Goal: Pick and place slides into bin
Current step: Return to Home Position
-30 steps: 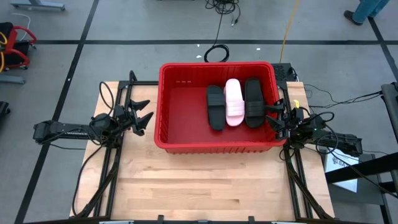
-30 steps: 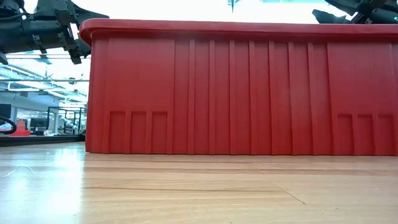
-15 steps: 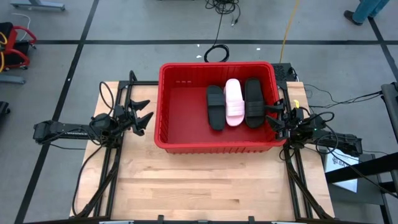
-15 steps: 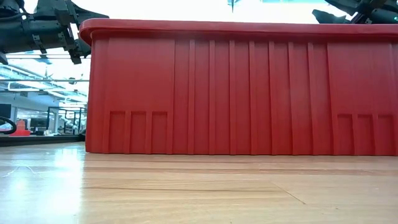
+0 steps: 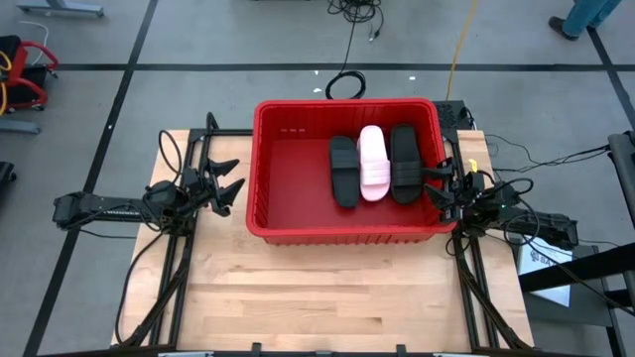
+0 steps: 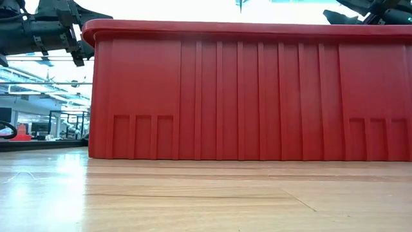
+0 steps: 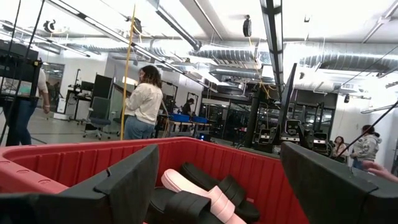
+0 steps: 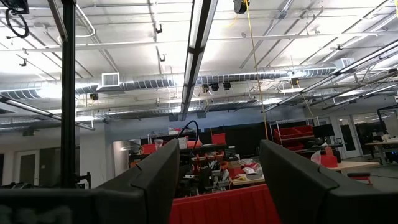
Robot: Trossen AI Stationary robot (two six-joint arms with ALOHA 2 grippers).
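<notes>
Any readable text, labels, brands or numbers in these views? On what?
Nothing can be read in any view.
Pale lettering on the left arm: too small to read.
Dark print on the white sheet to the right of the table: too small to read.

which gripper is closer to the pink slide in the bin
Right. The right gripper sits at the bin's right rim, one black slide from the pink slide; the left gripper waits outside the bin's left wall, farther off.
</notes>
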